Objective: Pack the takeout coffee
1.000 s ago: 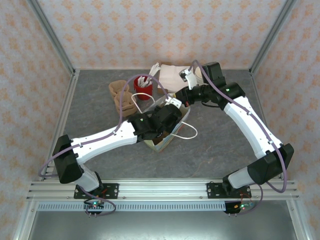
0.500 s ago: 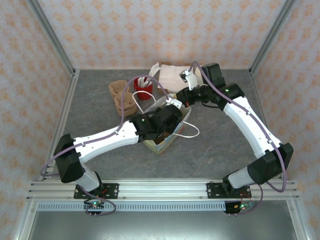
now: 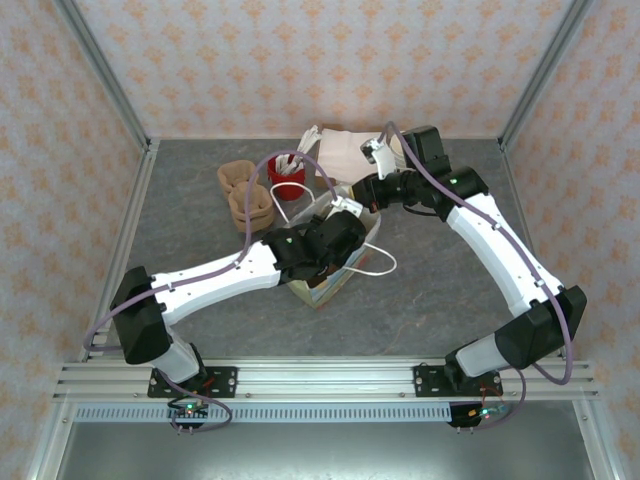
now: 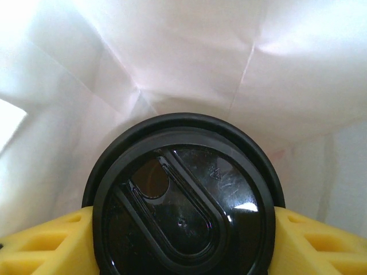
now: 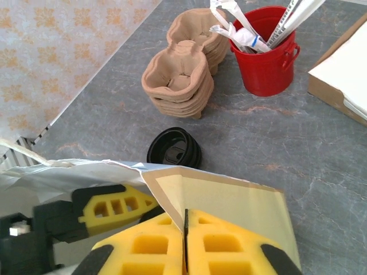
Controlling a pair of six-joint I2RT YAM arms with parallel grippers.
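A red bucket (image 5: 265, 60) stuffed with wrapped straws and packets stands on the grey surface (image 5: 275, 149), just beside a stack of brown pulp cup trays (image 5: 180, 80). A loose black lid (image 5: 174, 149) lies flat on the surface near the trays, apart from them. Right of the bucket sits a cardboard box (image 5: 338, 74) holding white sheets.

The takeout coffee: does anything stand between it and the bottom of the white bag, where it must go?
Nothing visible does. The takeout coffee, between the left fingers, is inside the white bag, with bare paper walls around it. What lies beneath it is hidden from view.
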